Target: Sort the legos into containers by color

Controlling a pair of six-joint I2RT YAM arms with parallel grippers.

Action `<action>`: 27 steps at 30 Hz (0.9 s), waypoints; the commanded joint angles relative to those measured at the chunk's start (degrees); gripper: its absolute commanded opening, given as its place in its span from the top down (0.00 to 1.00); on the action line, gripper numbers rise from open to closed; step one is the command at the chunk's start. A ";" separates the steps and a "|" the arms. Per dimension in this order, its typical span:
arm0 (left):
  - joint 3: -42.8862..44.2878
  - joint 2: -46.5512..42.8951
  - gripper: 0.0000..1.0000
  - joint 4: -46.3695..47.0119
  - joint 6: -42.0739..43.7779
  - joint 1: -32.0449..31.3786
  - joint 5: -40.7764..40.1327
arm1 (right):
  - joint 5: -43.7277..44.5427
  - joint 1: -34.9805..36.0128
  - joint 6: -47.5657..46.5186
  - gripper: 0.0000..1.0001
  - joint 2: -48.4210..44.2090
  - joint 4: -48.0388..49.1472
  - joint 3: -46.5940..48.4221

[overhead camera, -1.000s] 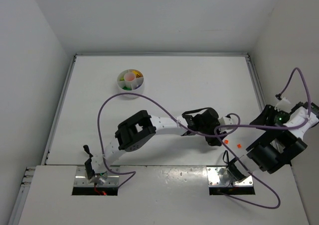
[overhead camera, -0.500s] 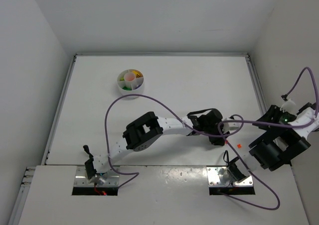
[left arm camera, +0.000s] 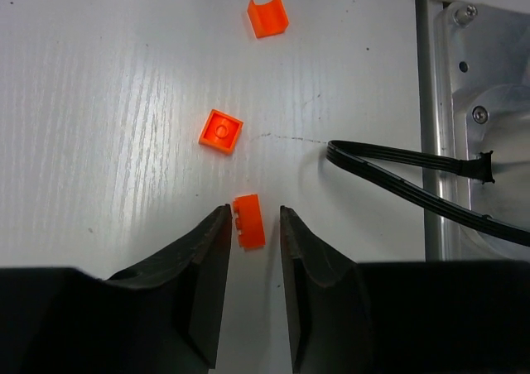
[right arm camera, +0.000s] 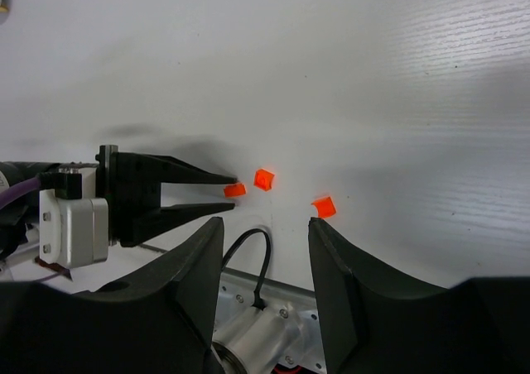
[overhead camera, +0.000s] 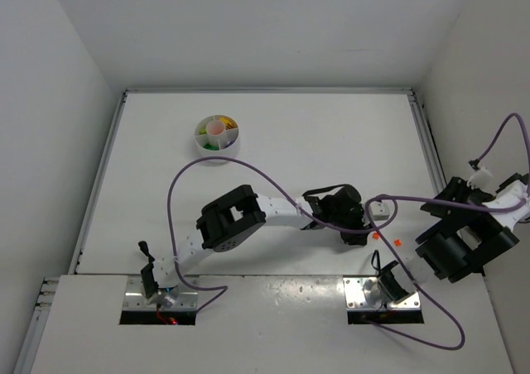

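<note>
As left arm (overhead camera: pixel 273 208) stretches low over table (left arm camera: pixel 99 101) | left gripper (left arm camera: pixel 254 213) parted around orange lego (left arm camera: pixel 249 222) | right gripper (right arm camera: pixel 266 224) spread, empty

Bench (left arm camera: pixel 124 76): surface was white, finely ribbed, with a soft sheen.
Orange legos (left arm camera: pixel 221 131): were hard plastic, smooth, semi-gloss.
Left tool (left arm camera: pixel 252 218): fingers (left arm camera: pixel 207 283) were black plastic, matt.
Mounting plate (left arm camera: pixel 476 68): was bare brushed metal; screws (left arm camera: pixel 479 113) shone bright.
Cable (left arm camera: pixel 397 165): had a black ribbed sheath.
Dish (overhead camera: pixel 199 141): was smooth white plastic.

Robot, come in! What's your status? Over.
Left gripper open, straddling orange brick. Right gripper open, empty. Black cable beside brick, not touching.
</note>
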 commanded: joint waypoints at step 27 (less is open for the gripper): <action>-7.05 2.51 0.64 -7.17 6.58 -5.72 -16.67 | -3.20 -2.73 -6.78 0.53 0.62 -2.41 0.58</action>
